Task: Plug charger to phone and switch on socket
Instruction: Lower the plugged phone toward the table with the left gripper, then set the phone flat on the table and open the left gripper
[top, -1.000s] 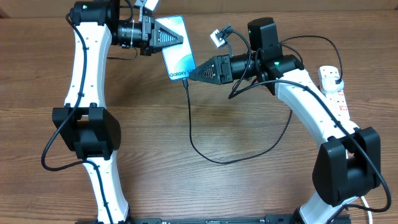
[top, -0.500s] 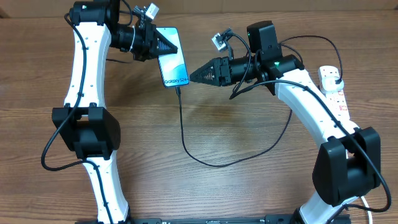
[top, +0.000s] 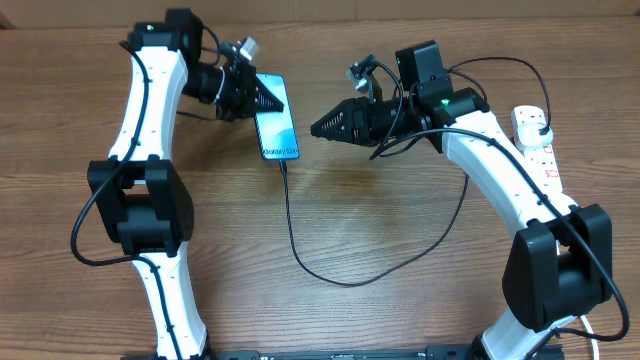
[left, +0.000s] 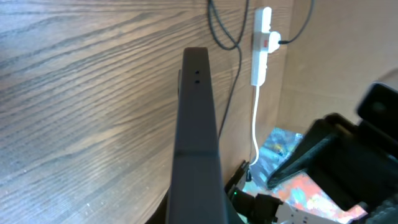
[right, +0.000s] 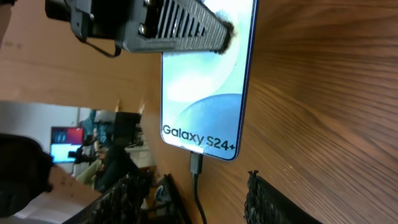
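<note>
Overhead: the left gripper (top: 280, 102) is clamped over the left edge of the phone (top: 280, 135), which is screen up at the table's (top: 380, 230) rear centre. The right gripper (top: 314, 128) is near, not touching. The socket (top: 538, 150) is at the right edge.

Left wrist: the jaws read as one dark bar.

Right wrist: fingers (right: 127, 196) spread wide, empty. The charger (right: 196, 165) is seated in the phone's lower edge (below "Galaxy S24+").

phone (top: 277, 128) left edge partly hidden under left gripper (top: 272, 98), socket (top: 546, 160) partly behind right arm (top: 500, 175)
</note>
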